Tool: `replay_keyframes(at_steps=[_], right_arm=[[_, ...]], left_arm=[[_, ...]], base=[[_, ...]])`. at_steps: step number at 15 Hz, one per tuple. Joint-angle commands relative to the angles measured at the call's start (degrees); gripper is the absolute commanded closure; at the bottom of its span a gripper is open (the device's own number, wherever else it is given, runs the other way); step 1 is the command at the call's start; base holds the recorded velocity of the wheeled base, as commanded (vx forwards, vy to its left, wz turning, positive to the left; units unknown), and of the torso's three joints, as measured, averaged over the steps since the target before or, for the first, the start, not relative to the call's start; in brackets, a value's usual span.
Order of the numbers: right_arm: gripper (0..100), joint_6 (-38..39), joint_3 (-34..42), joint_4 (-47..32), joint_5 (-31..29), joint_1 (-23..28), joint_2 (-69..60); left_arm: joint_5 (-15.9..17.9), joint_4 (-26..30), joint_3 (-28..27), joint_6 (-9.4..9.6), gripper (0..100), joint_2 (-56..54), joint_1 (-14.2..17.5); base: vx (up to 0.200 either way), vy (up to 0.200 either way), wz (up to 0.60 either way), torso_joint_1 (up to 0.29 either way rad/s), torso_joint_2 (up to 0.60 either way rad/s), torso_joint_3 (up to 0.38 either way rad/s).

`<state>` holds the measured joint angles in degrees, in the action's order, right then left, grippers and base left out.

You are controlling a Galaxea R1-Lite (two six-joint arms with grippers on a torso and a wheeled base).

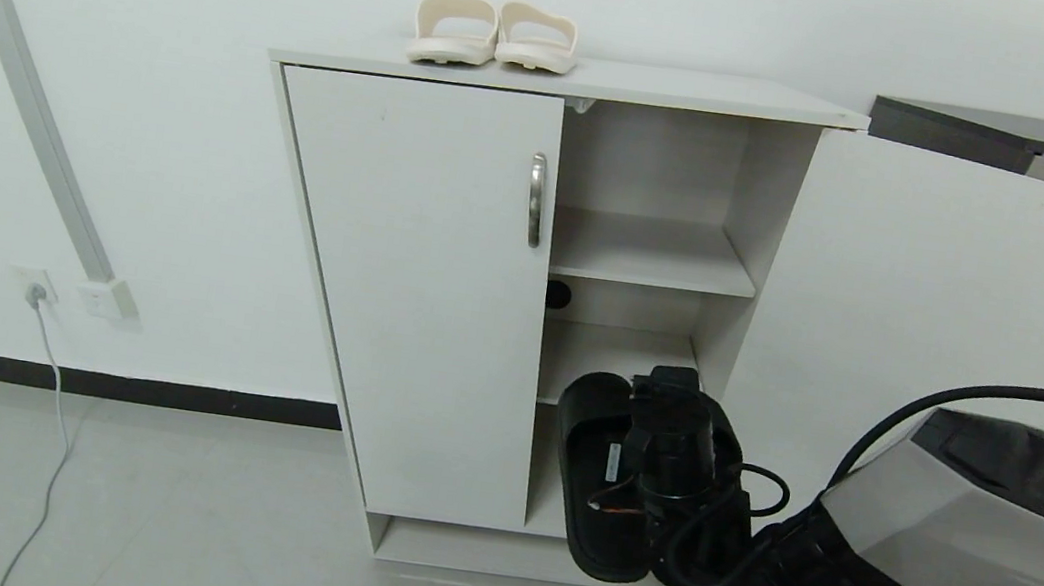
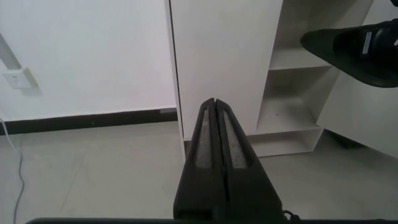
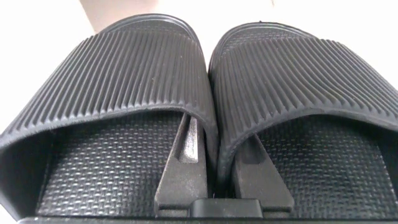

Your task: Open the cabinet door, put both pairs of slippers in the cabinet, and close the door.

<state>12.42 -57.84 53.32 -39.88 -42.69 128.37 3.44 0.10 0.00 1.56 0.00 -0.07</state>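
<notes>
Slippers of black ribbed rubber (image 1: 599, 475) are hanging side by side in the right gripper (image 3: 217, 158), its jaws clamping their adjoining straps, at the lower right opening of the white two-door cabinet (image 1: 400, 297). Cream slide slippers (image 1: 495, 35) are sitting on its top. Its right door (image 1: 934, 307) is standing open. The left gripper (image 2: 214, 109), jaws closed on nothing, is hovering over the pale tiled floor (image 2: 93, 174).
</notes>
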Motion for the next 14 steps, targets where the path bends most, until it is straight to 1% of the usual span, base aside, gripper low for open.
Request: replay_keyframes(at_steps=[1,4,10,14], right_arm=[[100,0.50,-0.08,0.03,0.06,-0.02,0.57],[100,0.59,-0.25,-0.06,0.50,0.06,0.92],[100,1.03,-2.27,-0.15,0.50,0.94,3.47],[100,1.46,-2.62,0.29,1.73,1.03,3.91]], left_arm=[[-0.01,-0.01,0.00,0.02,100,0.09,-0.01],[-0.01,-0.01,0.00,0.02,100,0.09,-0.01],[-0.01,-0.01,0.00,0.11,100,0.09,-0.01],[-0.01,-0.01,0.00,0.11,100,0.09,-0.01]], base=[[0.000,0.000,0.00,0.000,0.00,0.000],[0.000,0.000,0.00,0.000,0.00,-0.083],[0.000,0.000,0.00,0.003,0.00,-0.189],[0.000,0.000,0.00,-0.001,0.00,-0.199]])
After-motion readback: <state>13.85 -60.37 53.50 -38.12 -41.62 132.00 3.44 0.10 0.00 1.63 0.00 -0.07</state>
